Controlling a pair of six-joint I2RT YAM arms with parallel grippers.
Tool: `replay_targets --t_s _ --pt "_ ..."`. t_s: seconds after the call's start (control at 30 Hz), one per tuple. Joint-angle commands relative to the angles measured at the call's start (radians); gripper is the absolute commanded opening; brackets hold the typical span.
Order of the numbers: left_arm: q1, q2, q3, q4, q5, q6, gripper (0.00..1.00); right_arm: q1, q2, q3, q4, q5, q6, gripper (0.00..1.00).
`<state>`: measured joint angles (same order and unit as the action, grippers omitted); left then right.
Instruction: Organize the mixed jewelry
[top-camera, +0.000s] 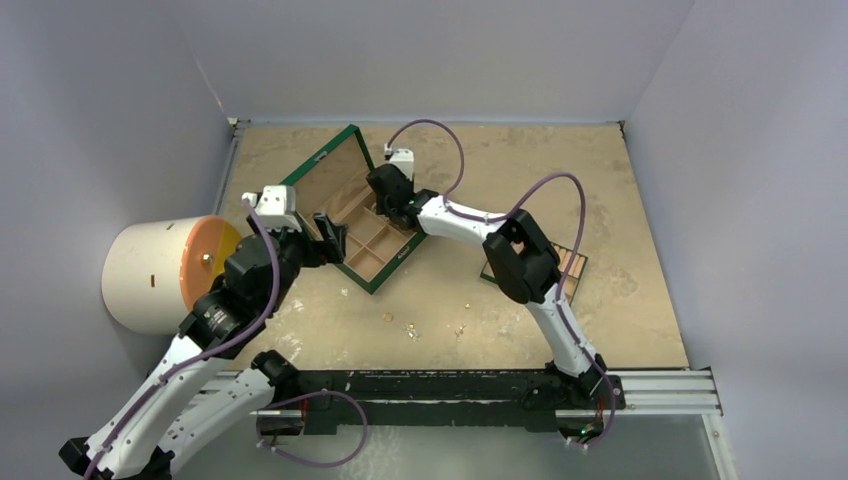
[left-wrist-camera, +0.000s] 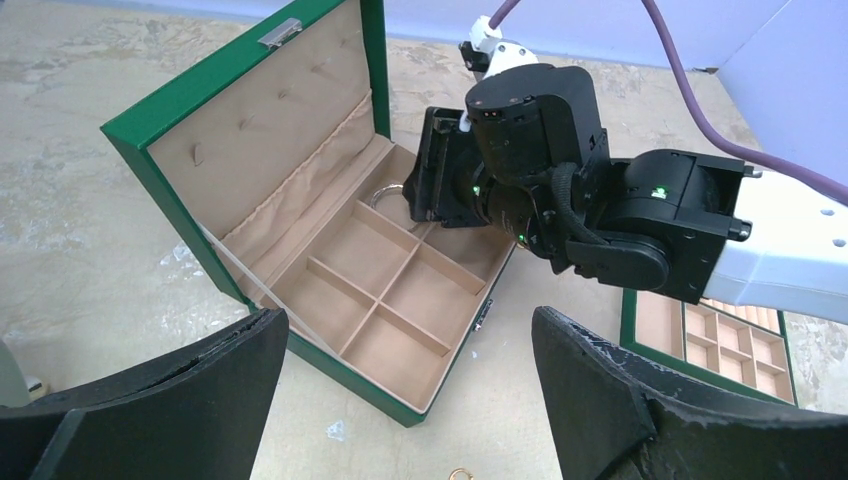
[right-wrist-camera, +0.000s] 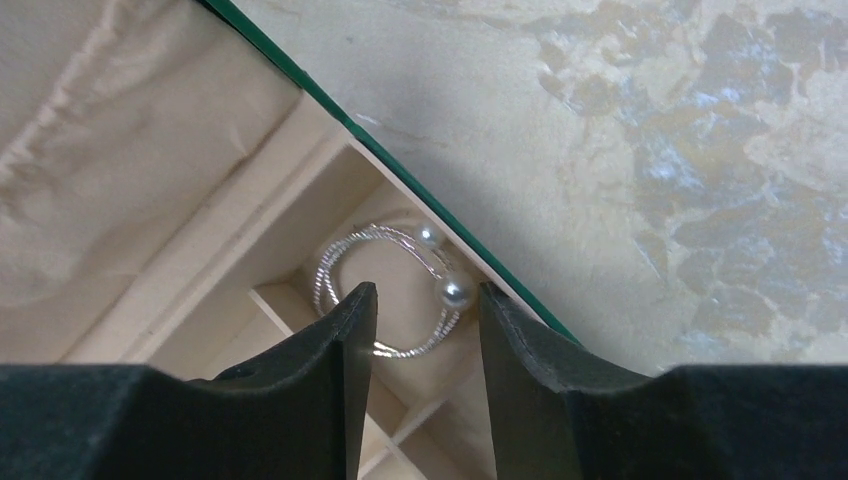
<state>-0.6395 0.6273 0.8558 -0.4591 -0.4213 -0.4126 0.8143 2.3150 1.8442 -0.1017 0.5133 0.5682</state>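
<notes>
Hovering R jaws, apart, over pearl-tipped hoop (right-wrist-camera: 456, 292) in green box (left-wrist-camera: 373, 60) compt.

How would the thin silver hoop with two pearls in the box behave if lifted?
The hoop looks like thin twisted wire: probably light, springy, easily bent. Its round pearls look smooth and may slip. Lying close to the green box wall, it may be awkward to grip.

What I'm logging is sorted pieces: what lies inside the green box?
A silver bangle with two pearls lies in a corner compartment of the green box. Nearer compartments look empty; the right gripper hides others.
</notes>
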Motion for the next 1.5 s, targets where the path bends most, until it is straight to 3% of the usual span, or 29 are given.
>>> replay_targets --t_s 0.0,0.23,0.63,0.93,1.23,1.47 --pt "0.009 0.004 0.007 0.033 0.009 -0.02 0.91 -0.014 -0.122 -0.058 0.037 0.051 0.004 0.46" --pt "0.014 0.013 0.007 0.033 0.007 -0.018 0.91 -0.014 -0.247 -0.171 0.071 0.004 0.0 0.43" --pt "0.018 0.04 0.005 0.034 0.01 -0.017 0.91 -0.011 -0.536 -0.491 0.168 -0.226 -0.024 0.37" --pt "0.019 0.061 0.002 0.036 0.014 -0.015 0.91 0.012 -0.784 -0.718 0.084 -0.301 -0.095 0.35" --pt "0.02 0.105 0.003 0.039 0.023 -0.017 0.91 0.012 -1.049 -0.949 -0.097 -0.255 -0.071 0.36" --pt "0.021 0.126 0.006 0.04 0.03 -0.018 0.91 -0.017 -1.184 -1.059 -0.308 -0.011 0.059 0.42"
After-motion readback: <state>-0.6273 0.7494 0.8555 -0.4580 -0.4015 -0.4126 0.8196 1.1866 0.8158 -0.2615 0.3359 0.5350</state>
